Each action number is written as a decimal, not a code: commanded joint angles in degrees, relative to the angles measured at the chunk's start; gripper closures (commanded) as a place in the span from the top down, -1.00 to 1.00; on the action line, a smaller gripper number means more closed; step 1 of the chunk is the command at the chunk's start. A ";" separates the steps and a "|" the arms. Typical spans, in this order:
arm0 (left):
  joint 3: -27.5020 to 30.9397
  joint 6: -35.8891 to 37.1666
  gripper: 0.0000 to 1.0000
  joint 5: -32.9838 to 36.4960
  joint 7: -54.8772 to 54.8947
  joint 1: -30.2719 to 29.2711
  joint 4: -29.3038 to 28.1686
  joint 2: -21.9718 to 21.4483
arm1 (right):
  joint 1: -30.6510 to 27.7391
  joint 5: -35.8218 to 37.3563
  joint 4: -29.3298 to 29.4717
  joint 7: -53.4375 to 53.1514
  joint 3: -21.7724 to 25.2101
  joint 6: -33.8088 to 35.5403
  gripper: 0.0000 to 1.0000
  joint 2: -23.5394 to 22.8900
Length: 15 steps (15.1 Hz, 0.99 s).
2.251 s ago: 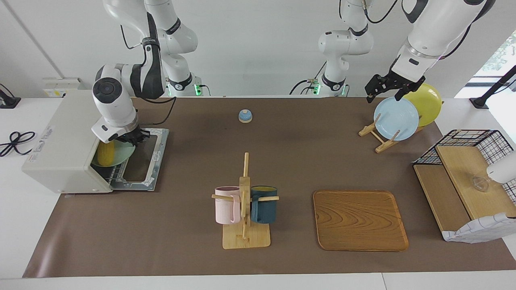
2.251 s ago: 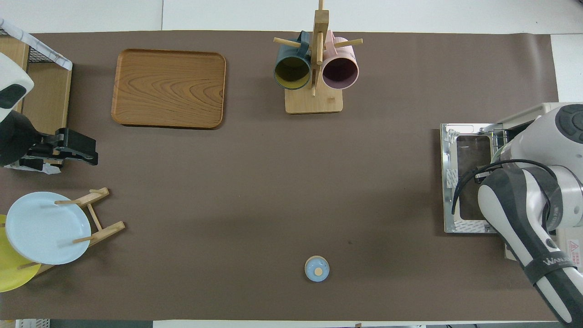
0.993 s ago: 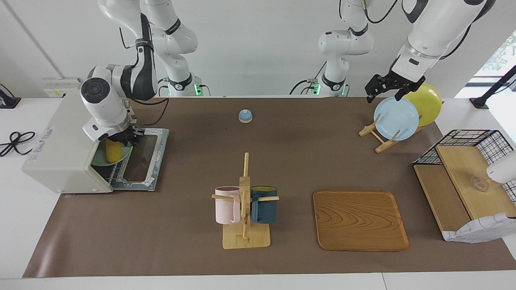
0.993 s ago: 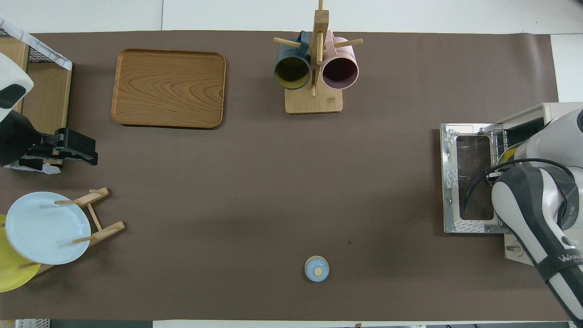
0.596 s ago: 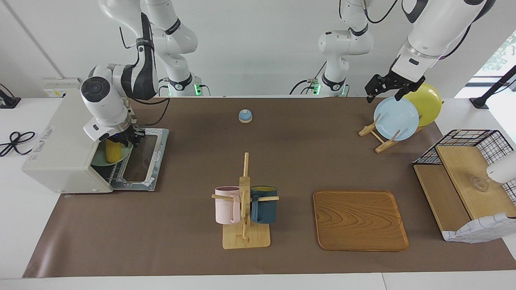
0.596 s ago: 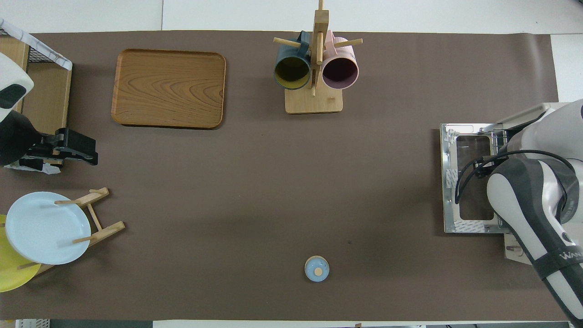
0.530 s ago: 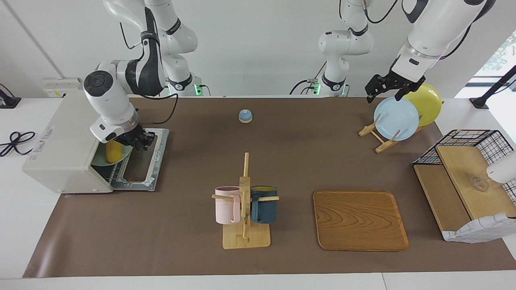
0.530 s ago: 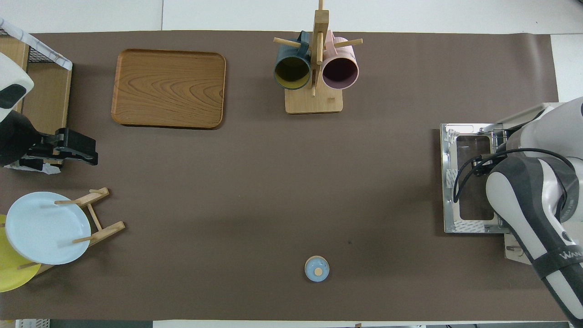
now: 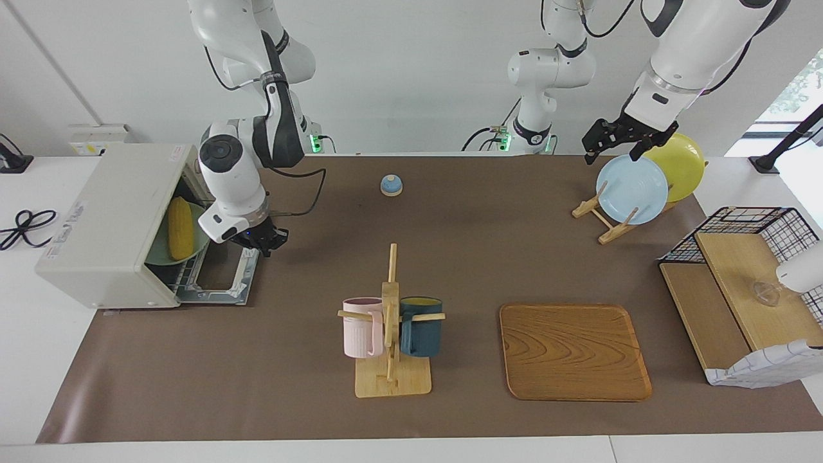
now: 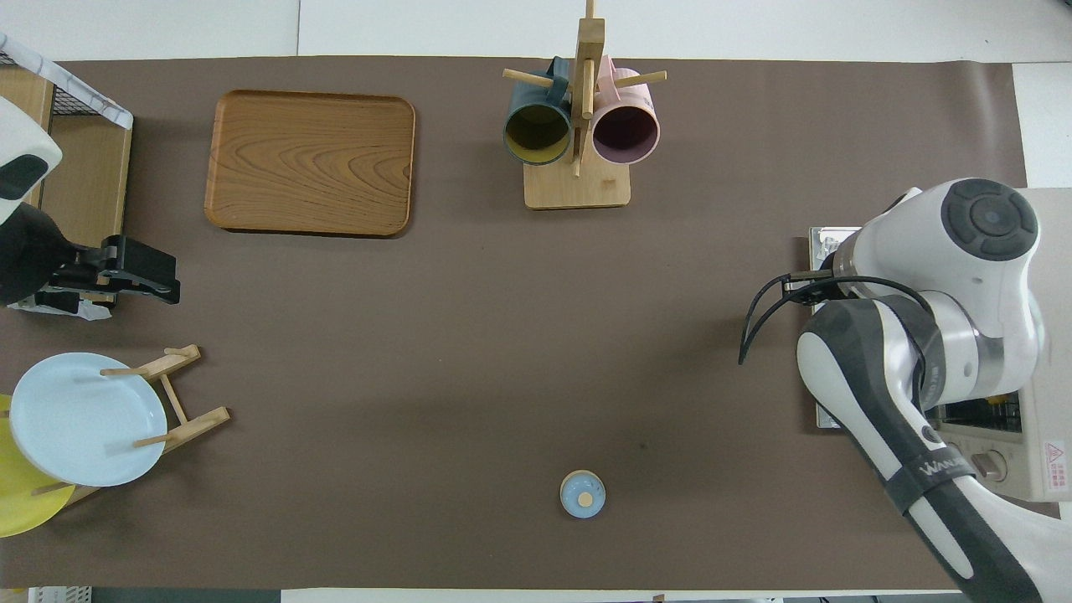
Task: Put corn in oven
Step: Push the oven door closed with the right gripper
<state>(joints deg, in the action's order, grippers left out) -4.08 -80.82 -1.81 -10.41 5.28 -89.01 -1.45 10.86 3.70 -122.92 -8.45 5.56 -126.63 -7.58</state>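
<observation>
The yellow corn lies on a pale green plate on the wire rack inside the off-white oven. The oven's glass door hangs open and flat. My right gripper is open and empty, in the air over the outer edge of the door, apart from the corn. In the overhead view the right arm covers the corn and most of the gripper; only the oven's top shows. My left gripper waits open over the plate rack and also shows in the overhead view.
A blue bell sits mid-table near the robots. A mug rack with a pink and a dark blue mug stands farther out, a wooden tray beside it. A rack holds a blue plate and a yellow plate. A wire shelf stands at the left arm's end.
My right gripper has pulled out of the oven mouth to over the door's outer edge, leaving the corn on the green plate inside. The left arm has not moved.
</observation>
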 commanded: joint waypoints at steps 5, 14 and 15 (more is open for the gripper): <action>0.30 -0.04 1.00 -0.56 0.04 0.00 -0.81 -0.75 | -1.36 1.92 -1.01 -0.42 0.07 -1.61 -1.00 -3.75; 0.30 -0.04 1.00 -0.56 0.04 0.08 -0.81 -0.75 | -0.93 17.46 3.10 0.01 0.07 8.03 -1.00 -4.46; 0.30 -0.04 1.00 -0.56 0.04 0.00 -0.81 -0.75 | -1.01 18.26 4.95 0.45 -0.02 11.19 -1.00 -4.37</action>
<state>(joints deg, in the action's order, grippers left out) -4.08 -80.82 -1.81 -10.41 5.28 -89.02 -1.45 11.15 16.58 -121.76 -8.51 4.64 -122.32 -12.08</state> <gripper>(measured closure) 0.000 0.991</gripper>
